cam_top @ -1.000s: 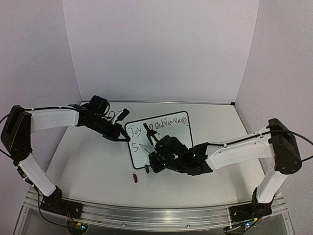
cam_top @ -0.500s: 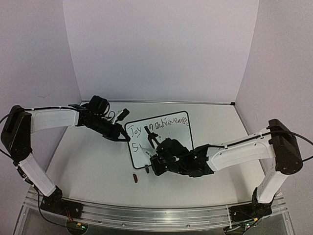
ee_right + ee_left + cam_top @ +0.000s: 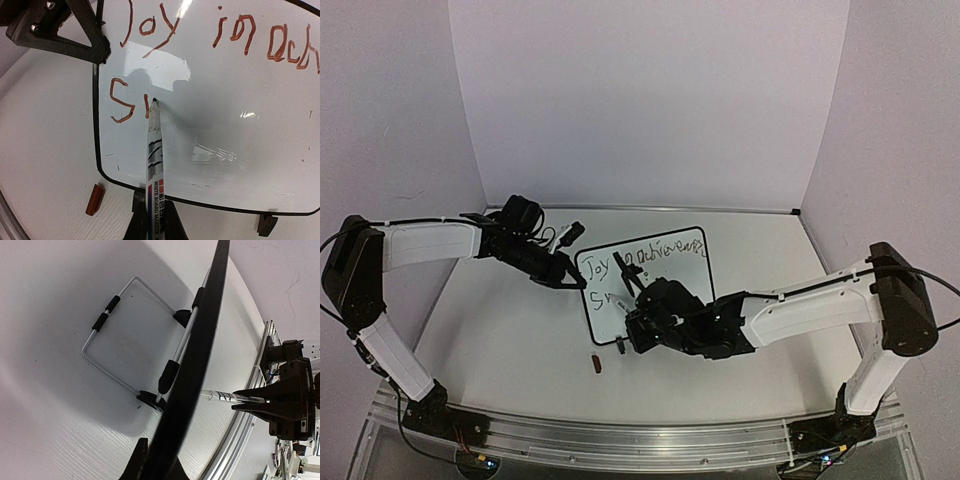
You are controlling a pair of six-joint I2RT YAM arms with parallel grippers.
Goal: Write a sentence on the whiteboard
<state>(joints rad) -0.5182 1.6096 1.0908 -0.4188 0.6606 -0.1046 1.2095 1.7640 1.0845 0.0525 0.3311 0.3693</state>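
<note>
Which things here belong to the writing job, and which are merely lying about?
In use: whiteboard, clamped at its edge by the left gripper; marker in the right gripper, tip on the board.
Lying about: red-brown cap on the table beside the board.

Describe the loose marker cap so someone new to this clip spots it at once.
Find the whiteboard in the middle of the table. Just off its near left corner lies the marker cap. It is the only small red-brown stub there, lying clear of the board.
</note>
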